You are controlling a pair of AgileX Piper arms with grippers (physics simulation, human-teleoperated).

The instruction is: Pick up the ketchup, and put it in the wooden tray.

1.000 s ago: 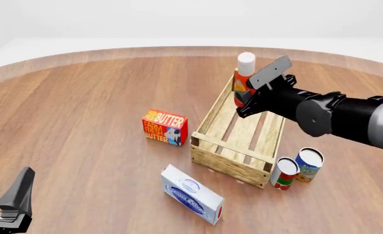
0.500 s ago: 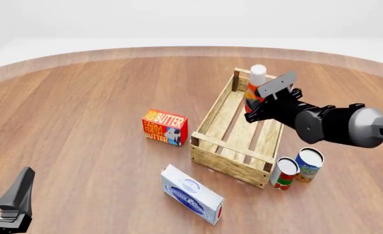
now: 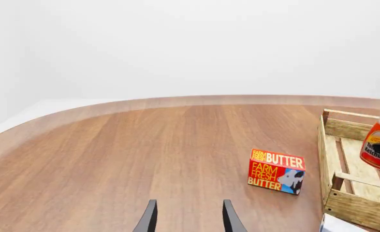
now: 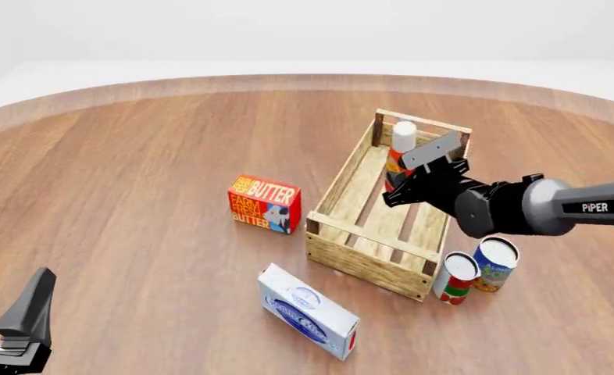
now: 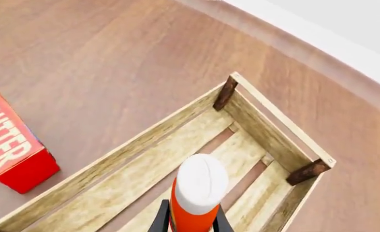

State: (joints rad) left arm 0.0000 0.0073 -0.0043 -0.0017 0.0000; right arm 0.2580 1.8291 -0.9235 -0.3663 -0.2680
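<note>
R pincer: my right gripper (image 4: 393, 181) is pinching the ketchup (image 4: 399, 152) low on its body, fingers on both sides, cap up.
Ketchup: upright, inside the walls of the wooden tray (image 4: 340, 244), at its far end; can't tell if base touches the slats.
Tray: on desk, right of centre, long axis toward far edge.
L pincer: my left gripper (image 3: 186, 221) spread, holding nothing, near front-left corner.
Other items: butter box (image 4: 264, 203) just left of tray; two cans (image 4: 478, 269) by its near-right corner.

ketchup (image 4: 399, 150) base hidden behind right end effector (image 4: 403, 186), label unreadable
</note>
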